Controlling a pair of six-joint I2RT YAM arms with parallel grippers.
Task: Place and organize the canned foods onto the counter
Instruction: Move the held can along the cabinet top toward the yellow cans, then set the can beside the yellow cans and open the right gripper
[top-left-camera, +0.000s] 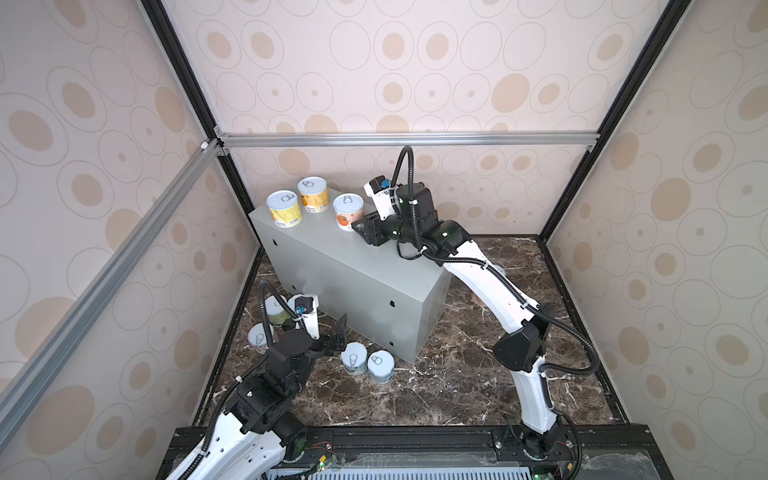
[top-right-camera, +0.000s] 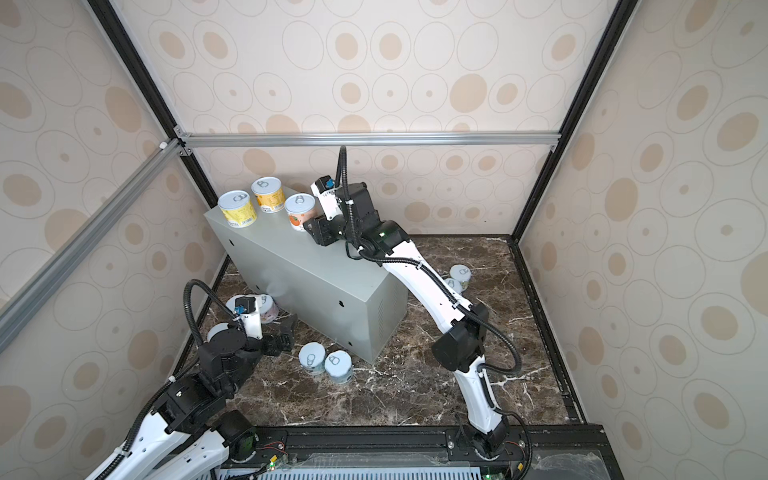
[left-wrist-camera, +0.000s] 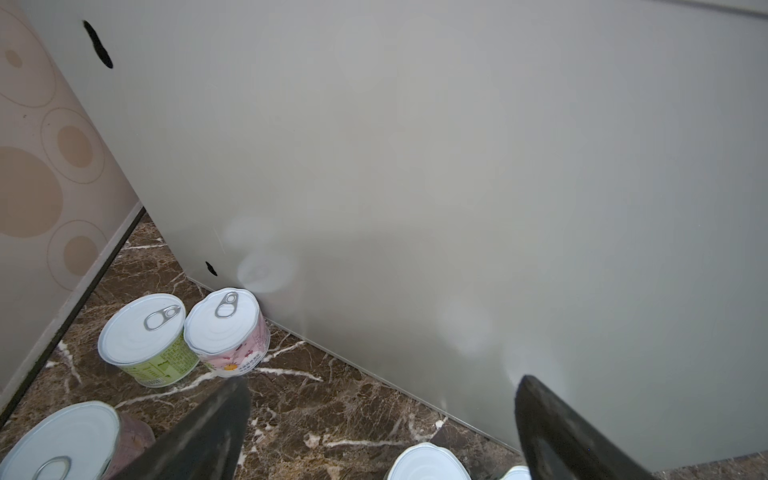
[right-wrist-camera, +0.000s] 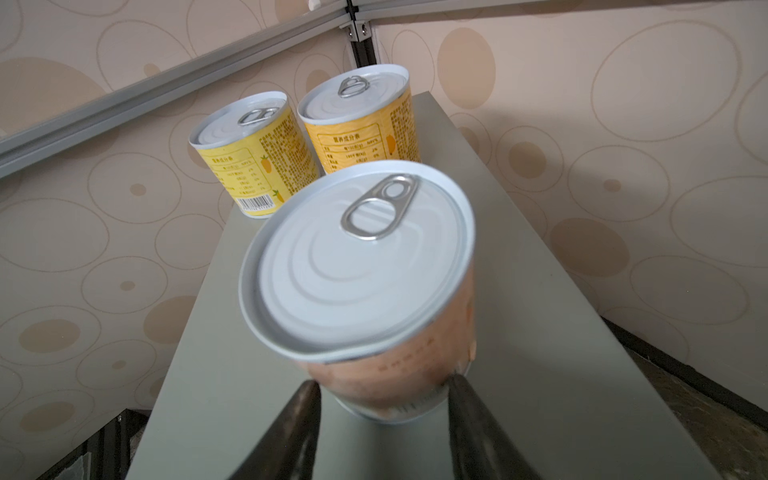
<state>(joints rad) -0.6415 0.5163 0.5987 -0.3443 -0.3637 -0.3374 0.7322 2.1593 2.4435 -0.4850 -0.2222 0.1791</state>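
Three cans stand upright on the far end of the grey counter (top-left-camera: 332, 266): a yellow can (top-left-camera: 284, 208), an orange can (top-left-camera: 313, 194) and a peach can (top-left-camera: 348, 211). My right gripper (top-left-camera: 362, 227) is low over the counter top, just in front of the peach can (right-wrist-camera: 357, 282). Its fingertips (right-wrist-camera: 311, 395) sit at the can's near lower edge, partly apart, with the can's lower part between them. My left gripper (top-left-camera: 337, 334) hangs wide open and empty above the floor beside the counter's side, close to two blue cans (top-left-camera: 354, 358) (top-left-camera: 380, 365).
A green can (left-wrist-camera: 147, 338) and a pink can (left-wrist-camera: 226, 332) stand on the marble floor against the counter's corner, with a mauve can (left-wrist-camera: 66, 440) nearer. Two more cans (top-right-camera: 460, 276) stand on the floor behind the right arm. Patterned walls close in on three sides.
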